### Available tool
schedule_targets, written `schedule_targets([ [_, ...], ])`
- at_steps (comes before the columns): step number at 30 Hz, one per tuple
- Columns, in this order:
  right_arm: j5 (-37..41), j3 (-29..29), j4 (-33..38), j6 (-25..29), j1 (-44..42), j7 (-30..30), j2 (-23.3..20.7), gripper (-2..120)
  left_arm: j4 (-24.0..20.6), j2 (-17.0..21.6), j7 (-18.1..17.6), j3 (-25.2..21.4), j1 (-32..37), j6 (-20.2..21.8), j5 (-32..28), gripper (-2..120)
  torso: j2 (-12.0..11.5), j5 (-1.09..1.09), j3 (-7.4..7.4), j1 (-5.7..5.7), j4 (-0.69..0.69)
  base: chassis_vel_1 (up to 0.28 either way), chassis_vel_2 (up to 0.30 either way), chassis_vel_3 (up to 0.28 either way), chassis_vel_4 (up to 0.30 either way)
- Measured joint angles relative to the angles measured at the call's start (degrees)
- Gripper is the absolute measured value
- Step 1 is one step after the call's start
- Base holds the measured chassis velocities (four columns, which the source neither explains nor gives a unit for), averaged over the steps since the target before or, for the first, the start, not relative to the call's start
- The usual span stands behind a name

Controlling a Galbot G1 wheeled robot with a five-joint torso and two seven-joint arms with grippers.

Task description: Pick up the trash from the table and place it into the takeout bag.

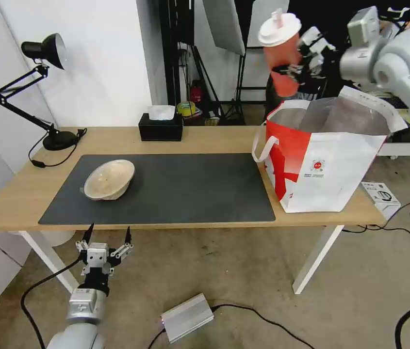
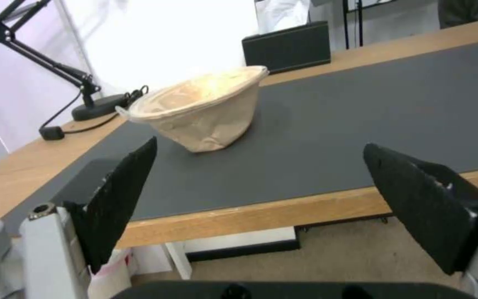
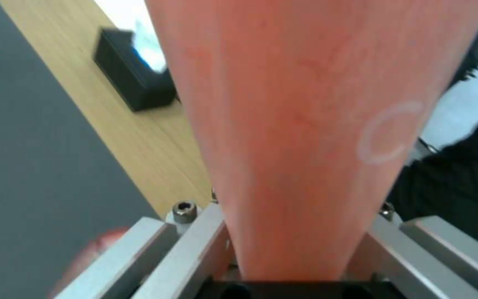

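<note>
Below the near edge of the tabletop (image 1: 175, 140), the left hand (image 1: 107, 235) hangs in front of the robot with its two black fingers (image 2: 118, 199) spread wide and nothing between them. From its wrist view the fingers frame the wooden edge and the dark grey mat (image 2: 361, 120) beyond.

On the mat (image 1: 175, 186), toward its left end, sits the soiled beige bowl (image 1: 109, 180), tipped so its open side faces partly sideways; in the left wrist view the bowl (image 2: 203, 108) leans on its lower edge, well apart from the fingers. At the right end of the tabletop stands the takeout bag (image 1: 326, 160), white and red with a small round red logo, its mouth open to show the silver lining and one white strap handle drooping over the left side. Its whole base stands just past the mat on bare wood.

Farther back along the rear edge stand the black tissue box (image 1: 161, 127) and, at the left corner, the black desk lamp (image 1: 40, 87).

Above the rear left rim of the bag, the right hand (image 1: 294, 68) grips the orange-red drink cup (image 1: 282, 58) around its lower body, holding it clear in the air, tilted, white lid up. The right wrist view shows the cup (image 3: 316, 124) clamped between the metal fingers (image 3: 195, 245), with the tissue box (image 3: 131, 79) far beneath.
</note>
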Motion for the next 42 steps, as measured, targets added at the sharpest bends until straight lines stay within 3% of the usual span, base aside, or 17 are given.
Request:
schedule_targets([
  [15,-9.6,1.7,-5.9,7.0,-5.3,-4.6,-5.8,4,0.0,-0.5,0.0,0.2,0.1,-0.1,0.0,100,0.0,0.01,0.00,0.00,-0.01,0.000,0.000,0.000,0.000],
  [42,-12.2,5.9,-6.5,8.8,-15.7,-4.9,-8.3,4,0.0,-1.0,0.0,0.3,0.2,-0.3,0.2,100,0.0,0.00,0.00,0.00,-0.01,0.000,0.000,0.000,0.000],
])
